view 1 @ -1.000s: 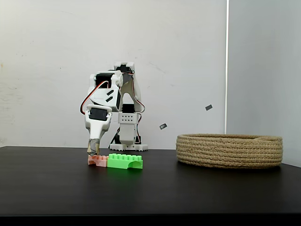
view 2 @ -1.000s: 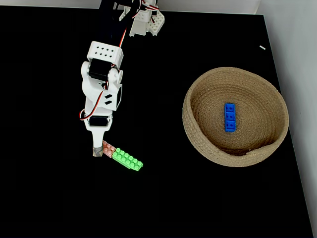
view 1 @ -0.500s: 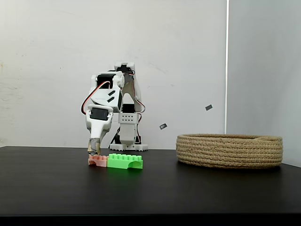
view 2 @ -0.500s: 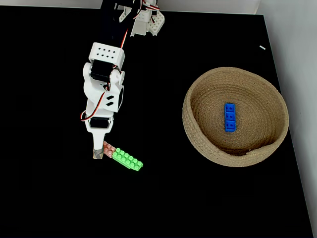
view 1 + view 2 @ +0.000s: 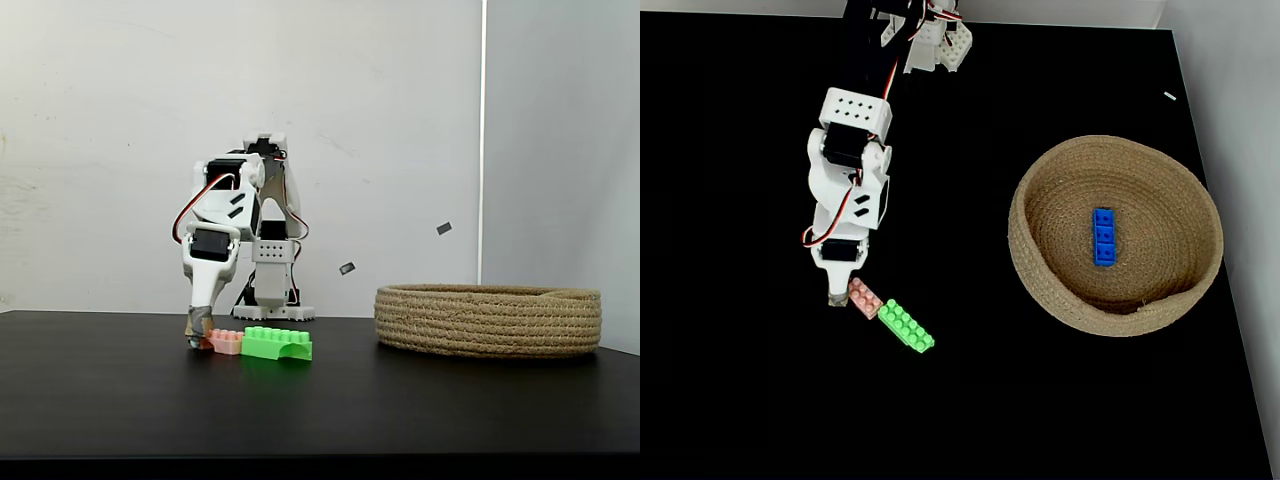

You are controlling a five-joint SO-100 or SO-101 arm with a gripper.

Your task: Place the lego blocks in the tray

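Pink brick sits on the table touching the green brick, and the blue brick is already in the basket. Your gripper is down at the pink one's end; can't tell how wide the fingers are. Straddle just the pink one so the green doesn't get dragged. Matte black table, plain white wall.

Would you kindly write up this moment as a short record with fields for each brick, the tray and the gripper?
blue brick: lying inside the tray
pink brick: on the table, end to end with the green brick
green brick: on the table, outside the tray
tray: right of the arm in both fixed views
gripper: low at the pink brick's outer end; open or shut unclear
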